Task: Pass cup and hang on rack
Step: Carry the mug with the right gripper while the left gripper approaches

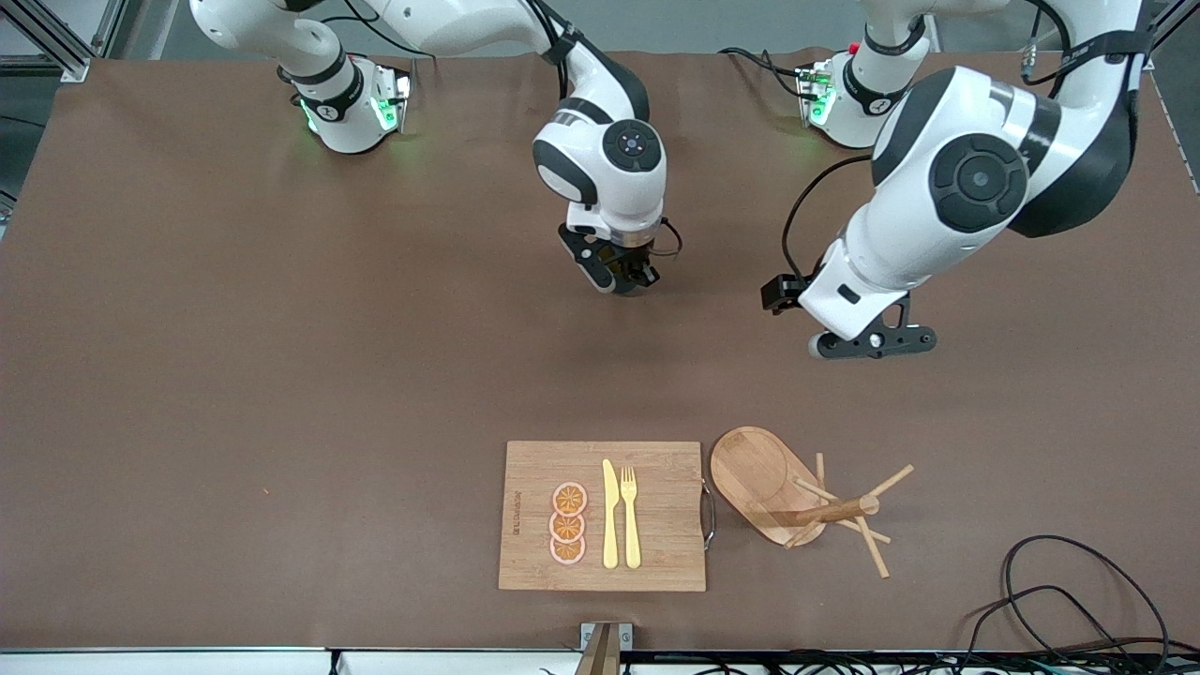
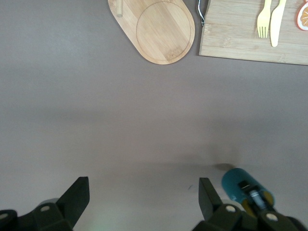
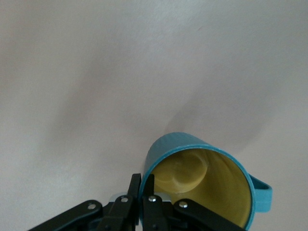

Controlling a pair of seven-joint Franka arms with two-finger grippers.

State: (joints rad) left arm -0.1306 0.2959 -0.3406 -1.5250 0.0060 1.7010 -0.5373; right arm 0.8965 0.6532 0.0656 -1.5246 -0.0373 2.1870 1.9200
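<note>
Right now the right gripper [image 1: 626, 277] is pinched shut on the rim of the cup [image 3: 202, 185], holding it in the air over the middle of the tabletop [image 1: 281, 375]. Beside it, toward the left arm's end, the left gripper [image 1: 872, 342] hangs wide open and empty, mouth facing the table. The rack [image 1: 806, 502], nearer the front camera, lies closest to the left arm.

Brown table mat [image 1: 234, 375] is spread over nearly the whole frame. Grey floor is seen along the top edge, metal framing [image 1: 56, 42] at upper left, black cables [image 1: 1078, 600] at lower right.
</note>
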